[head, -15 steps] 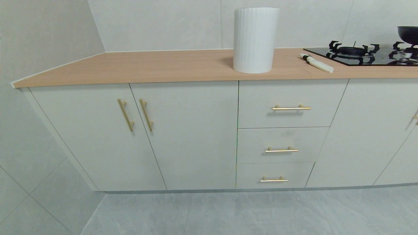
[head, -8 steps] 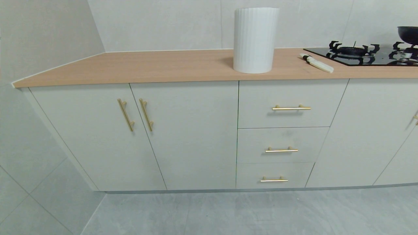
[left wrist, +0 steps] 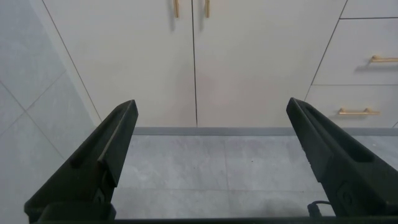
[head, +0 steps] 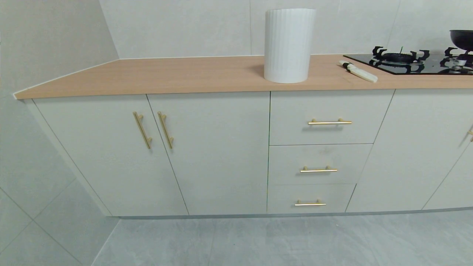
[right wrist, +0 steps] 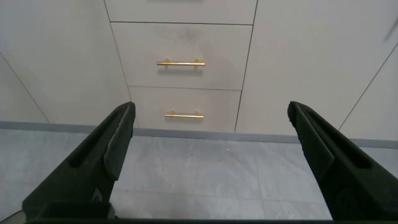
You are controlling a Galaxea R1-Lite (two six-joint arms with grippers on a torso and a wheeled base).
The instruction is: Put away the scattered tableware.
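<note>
Hanging well below the white canister [head: 287, 44], my left pincer [left wrist: 211, 107] and right pincer [right wrist: 211, 109] gape wide, gripping nothing. To the canister's right, near it on the counter [head: 166, 75], the knife [head: 357, 71] lies flat, its long axis slanting from wall toward front edge, dark-banded end rearward. Likely risk: a shallow pinch on so thin a thing could skid it off that edge.

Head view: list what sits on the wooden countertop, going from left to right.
white ribbed canister → cream-handled knife → gas burner grate → black pan
</note>
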